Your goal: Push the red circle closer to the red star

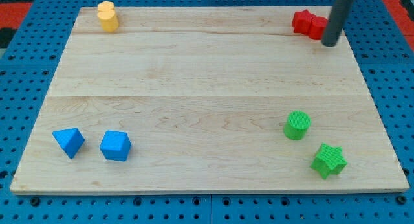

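Two red blocks sit touching at the view's top right of the wooden board. The left one (301,21) looks like the red star. The right one (317,26) is partly hidden by my rod, but it looks like the red circle. My tip (330,43) rests on the board just right of and below these red blocks, right beside the right one.
Two yellow blocks stand at the view's top left. Two blue blocks (68,142) (116,146) lie at the bottom left. A green circle (297,125) and a green star (328,160) lie at the bottom right. The board's right edge (381,107) is near my tip.
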Controlling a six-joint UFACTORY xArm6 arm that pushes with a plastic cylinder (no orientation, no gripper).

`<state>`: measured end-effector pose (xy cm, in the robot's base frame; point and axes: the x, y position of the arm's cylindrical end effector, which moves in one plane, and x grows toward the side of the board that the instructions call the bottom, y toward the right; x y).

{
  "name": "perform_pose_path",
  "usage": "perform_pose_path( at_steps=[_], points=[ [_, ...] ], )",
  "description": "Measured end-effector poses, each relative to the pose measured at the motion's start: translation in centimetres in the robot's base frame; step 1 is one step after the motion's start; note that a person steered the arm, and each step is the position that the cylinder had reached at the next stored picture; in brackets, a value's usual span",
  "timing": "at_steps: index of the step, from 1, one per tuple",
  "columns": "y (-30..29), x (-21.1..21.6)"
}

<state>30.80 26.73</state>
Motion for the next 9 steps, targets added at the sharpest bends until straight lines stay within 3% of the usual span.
perform_pose_path(
  at_steps=[1, 2, 4, 5, 8, 9],
  points=[
    [3.6, -3.2],
    [1.4, -7.0],
    [-3.3, -8.1],
    [-2.2, -7.7],
    [-0.9, 11.0],
    [-1.3, 10.7]
  ],
)
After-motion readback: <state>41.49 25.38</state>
